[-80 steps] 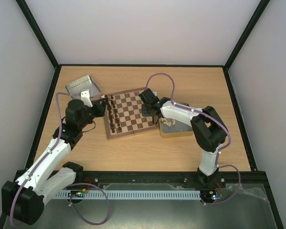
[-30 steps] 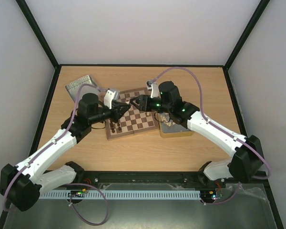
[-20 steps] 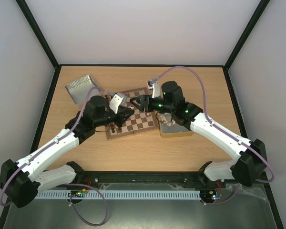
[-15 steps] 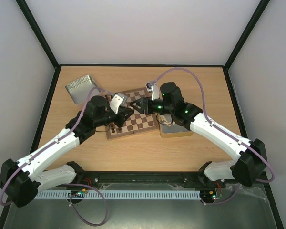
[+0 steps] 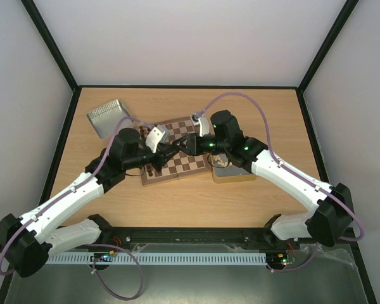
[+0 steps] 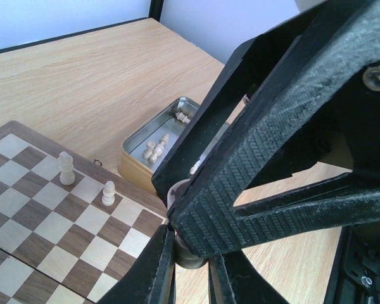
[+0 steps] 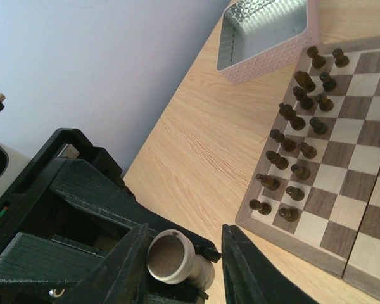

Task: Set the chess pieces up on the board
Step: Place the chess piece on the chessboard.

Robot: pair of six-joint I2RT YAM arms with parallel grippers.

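Both grippers meet in the air above the board [image 5: 193, 164]. My left gripper [image 5: 171, 151] is shut on a cream chess piece [image 7: 171, 259], its round felt base facing the right wrist camera. My right gripper [image 5: 185, 147] is open and straddles that piece; its left finger is at the base, while the right finger stands off with a gap. In the left wrist view the right gripper's ribbed fingers [image 6: 272, 171] hide most of the held piece [image 6: 189, 256]. Two cream pieces [image 6: 66, 168] stand on the board [image 6: 44, 221]. Dark pieces [image 7: 297, 120] fill two rows.
A gold tin [image 5: 231, 174] holding several loose cream pieces [image 6: 155, 142] lies against the board's right edge. A silver tin [image 5: 106, 116] sits at the back left, next to the board's corner. Black frame posts and pale walls enclose the table.
Both arms have come together over the board's middle. My right jaws have narrowed around the piece that my left gripper keeps holding.
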